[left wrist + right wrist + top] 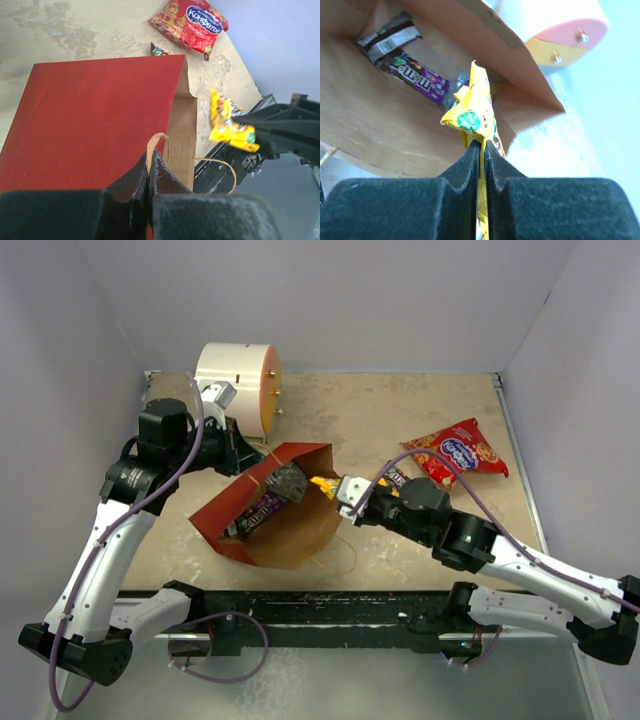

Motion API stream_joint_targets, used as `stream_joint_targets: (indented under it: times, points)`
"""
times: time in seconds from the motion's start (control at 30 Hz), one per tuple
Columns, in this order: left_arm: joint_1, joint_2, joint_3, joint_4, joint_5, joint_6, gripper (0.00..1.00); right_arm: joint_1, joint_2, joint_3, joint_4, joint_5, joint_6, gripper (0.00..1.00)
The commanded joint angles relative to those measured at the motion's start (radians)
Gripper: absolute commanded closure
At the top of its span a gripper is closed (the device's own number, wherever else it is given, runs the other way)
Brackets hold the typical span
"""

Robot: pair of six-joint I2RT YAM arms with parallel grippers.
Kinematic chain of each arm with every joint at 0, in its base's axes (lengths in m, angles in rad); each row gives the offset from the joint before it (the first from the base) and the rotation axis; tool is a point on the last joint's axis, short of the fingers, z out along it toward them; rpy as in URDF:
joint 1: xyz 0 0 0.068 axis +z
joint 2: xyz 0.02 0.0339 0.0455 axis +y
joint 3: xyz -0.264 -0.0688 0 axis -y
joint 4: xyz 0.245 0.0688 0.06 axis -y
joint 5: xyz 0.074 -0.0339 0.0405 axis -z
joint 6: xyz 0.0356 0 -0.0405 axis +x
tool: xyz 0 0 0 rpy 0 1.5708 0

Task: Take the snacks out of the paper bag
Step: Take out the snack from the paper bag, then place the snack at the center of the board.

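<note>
Anchoring falls to the left gripper (pixel 149 165), whose jaws are pressed together on the bag's cord handle (pixel 154 141). That pinch seemingly props the mouth open and keeps the bag from sliding while the other arm works. Behind it a white-and-orange cylinder (pixel 238 380) stands in the far-left corner of the table (pixel 380 410), apart from the task. The bag lies tipped over near the table's middle, its red outside showing on the left, brown lining exposed, mouth turned toward the right arm. Inside it a grey packet, a purple packet and a dark packet lie against the lining, toward the closed end. At the mouth's right edge the yellow packet (pixel 472 112) hangs clear of the lining, pinched between the nearly closed jaws of the right gripper (pixel 482 150). A tight nip suits crinkly foil that offers no firm body. Farther right, the red pack (pixel 455 452) lies flat toward the far-right corner with a small dark packet (pixel 159 50) near it, both outside the bag. I judge the job partly done: yellow on its way out, three to fetch.
</note>
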Motion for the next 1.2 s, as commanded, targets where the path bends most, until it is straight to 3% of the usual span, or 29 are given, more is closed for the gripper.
stream_joint_targets:
  times: [0.0, 0.07, 0.27, 0.63, 0.93, 1.17]
  points:
    - [0.004, -0.018, 0.039, -0.012, -0.040, 0.012, 1.00, -0.030, -0.081, 0.030, -0.108, 0.219, 0.107, 0.95]
    - [0.004, -0.019, 0.039, -0.017, -0.044, 0.018, 1.00, -0.075, -0.101, 0.004, -0.136, 0.261, 0.143, 0.97]
    - [0.003, -0.003, 0.049, -0.030, -0.031, 0.043, 1.00, -0.307, -0.069, -0.065, -0.091, 0.196, 0.200, 0.98]
    - [0.004, 0.023, 0.057, -0.018, 0.035, 0.061, 1.00, -0.648, 0.360, -0.067, 0.103, 0.045, 0.190, 1.00]
    - [0.003, 0.012, 0.034, 0.045, 0.109, 0.008, 1.00, -0.721, 0.570, -0.041, 0.235, 0.072, 0.169, 0.99]
    - [0.003, 0.030, 0.040, 0.054, 0.156, 0.021, 1.00, -0.728, 0.662, -0.004, 0.236, 0.102, 0.190, 0.98]
